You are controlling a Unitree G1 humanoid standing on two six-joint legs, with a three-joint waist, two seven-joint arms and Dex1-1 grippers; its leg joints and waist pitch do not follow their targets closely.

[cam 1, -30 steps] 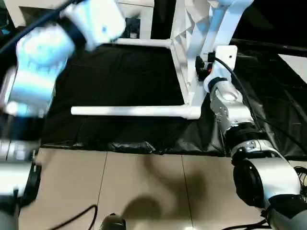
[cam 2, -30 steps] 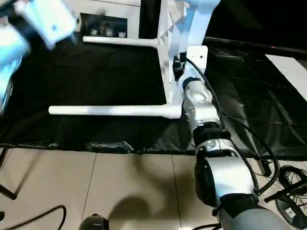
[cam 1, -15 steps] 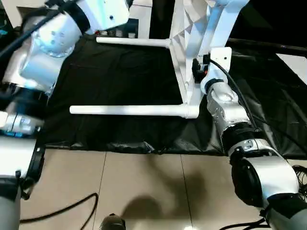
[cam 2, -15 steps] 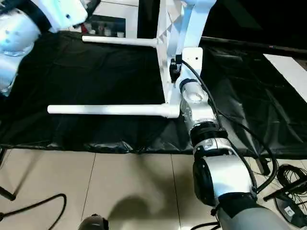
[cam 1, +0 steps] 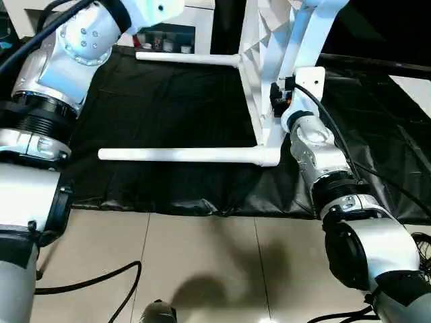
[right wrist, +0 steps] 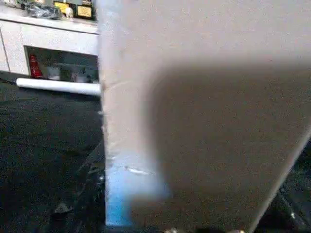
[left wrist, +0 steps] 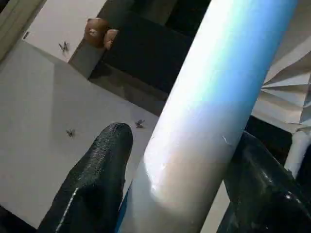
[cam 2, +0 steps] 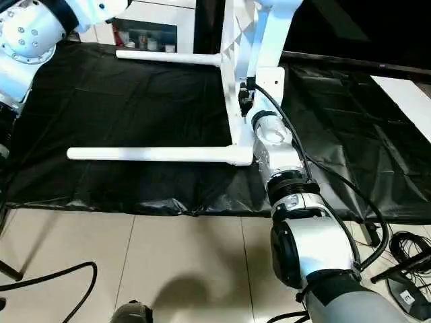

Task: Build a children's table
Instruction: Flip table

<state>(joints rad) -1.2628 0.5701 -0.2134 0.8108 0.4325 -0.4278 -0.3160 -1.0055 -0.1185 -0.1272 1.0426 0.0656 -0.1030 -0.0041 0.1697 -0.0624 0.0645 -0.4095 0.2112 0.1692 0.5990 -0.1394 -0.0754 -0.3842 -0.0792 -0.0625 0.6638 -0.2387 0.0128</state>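
The children's table stands on edge on the black-sheeted work table (cam 1: 155, 108), its ribbed top (cam 1: 258, 67) upright. Two white legs point to the left, a near leg (cam 1: 178, 155) and a far leg (cam 1: 188, 58). The top's edge (cam 1: 316, 27) slants up out of the picture. My right gripper (cam 1: 277, 101) is shut on the top's edge near its lower corner. My left arm (cam 1: 74, 47) rises to the upper left. In the left wrist view, my left gripper (left wrist: 182, 141) is shut on a white leg (left wrist: 214, 97), one black finger (left wrist: 92, 179) on each side, with the ribbed underside (left wrist: 291, 82) beside it.
A white cabinet (cam 1: 192, 23) with small items stands behind the work table. The sheet's crumpled front edge (cam 1: 175, 202) hangs above a tiled floor (cam 1: 202, 262), where a black cable (cam 1: 87, 293) lies. A white sheet (cam 1: 414, 87) lies at the right. A small brown toy figure shows in the left wrist view.
My left arm has swung up and back, its hand now above the picture's top. The table and my right arm have stayed in place.
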